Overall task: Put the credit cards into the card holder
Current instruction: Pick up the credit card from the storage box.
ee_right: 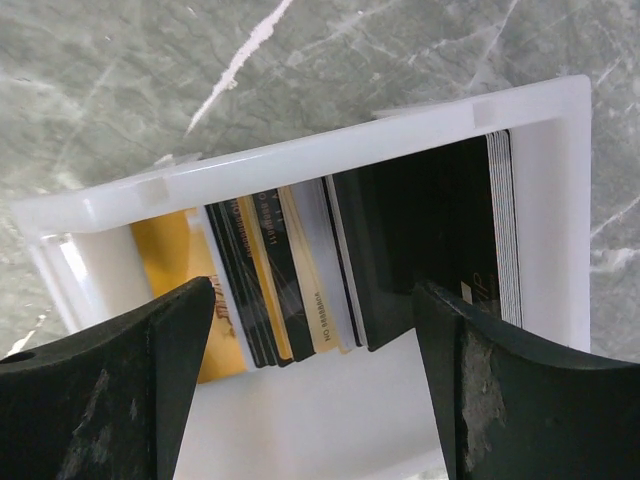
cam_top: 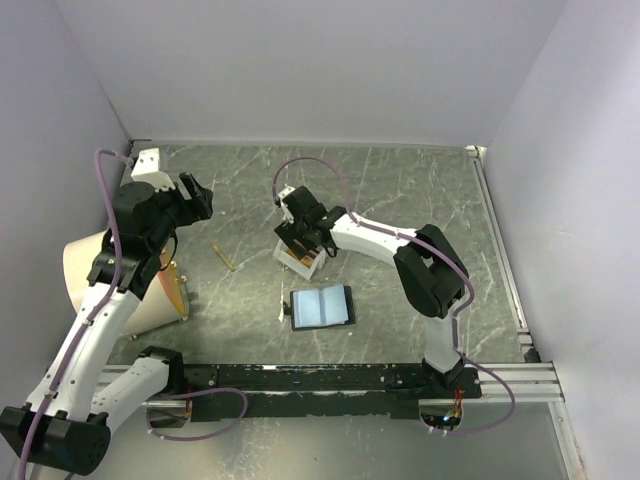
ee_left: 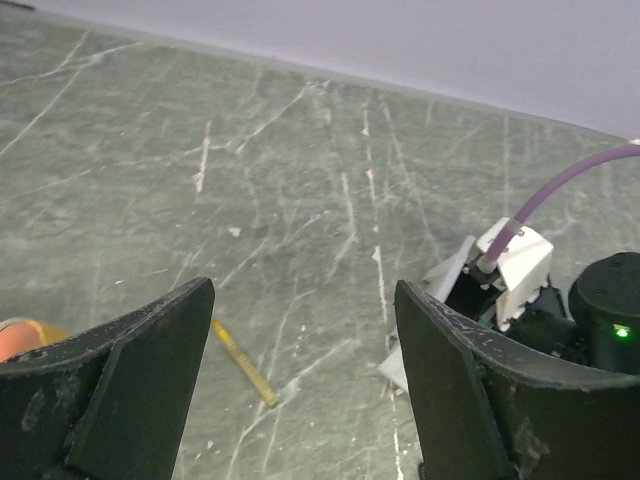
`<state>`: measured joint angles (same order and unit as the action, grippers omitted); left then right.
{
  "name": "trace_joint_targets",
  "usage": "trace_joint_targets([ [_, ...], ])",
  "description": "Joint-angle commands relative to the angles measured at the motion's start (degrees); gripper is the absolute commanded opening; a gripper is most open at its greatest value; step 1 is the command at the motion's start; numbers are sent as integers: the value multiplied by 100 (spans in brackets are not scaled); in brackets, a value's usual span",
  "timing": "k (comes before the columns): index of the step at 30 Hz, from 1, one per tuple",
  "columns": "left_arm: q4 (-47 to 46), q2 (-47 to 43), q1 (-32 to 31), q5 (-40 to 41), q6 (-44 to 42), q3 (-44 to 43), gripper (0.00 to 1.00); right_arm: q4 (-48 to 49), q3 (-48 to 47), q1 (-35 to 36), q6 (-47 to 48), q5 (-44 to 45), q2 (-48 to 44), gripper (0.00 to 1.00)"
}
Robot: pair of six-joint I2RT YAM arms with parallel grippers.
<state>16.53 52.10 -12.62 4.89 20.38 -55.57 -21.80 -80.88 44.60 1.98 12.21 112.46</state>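
Note:
The card holder (cam_top: pixel 322 307) lies open on the table, pale blue-grey inside with a black rim. Behind it stands a white box (cam_top: pixel 297 263) (ee_right: pixel 300 165) that holds several credit cards (ee_right: pixel 285 275) on edge, gold-tan and black. My right gripper (cam_top: pixel 301 243) (ee_right: pixel 315 298) hangs open right over the box, its fingers on either side of the card stack and touching none. A thin gold-tan strip (cam_top: pixel 223 257) (ee_left: pixel 243 362), seemingly a stick or piece of tape, lies alone on the table to the left. My left gripper (cam_top: pixel 196 193) (ee_left: pixel 305 290) is open, empty and raised above that strip.
A tan rounded object (cam_top: pixel 92 268) sits at the left beside my left arm. A black rail (cam_top: pixel 350 378) runs along the near edge. Pale walls close in the back and both sides. In the left wrist view the right arm's wrist (ee_left: pixel 520 270) shows at the right.

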Motion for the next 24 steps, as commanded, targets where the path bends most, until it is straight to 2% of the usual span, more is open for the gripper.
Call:
trace_joint_targets([
  [1,-183,-218,23,762,-286,141,84,-158,-182,43,385,338,190,81],
  [15,-194,-426,23,870,-289,246,85,-51,-163,153,657,420,521,85],
  [24,-211,-477,23,900,-300,284,85,380,27,197,472,2030,365,77],
])
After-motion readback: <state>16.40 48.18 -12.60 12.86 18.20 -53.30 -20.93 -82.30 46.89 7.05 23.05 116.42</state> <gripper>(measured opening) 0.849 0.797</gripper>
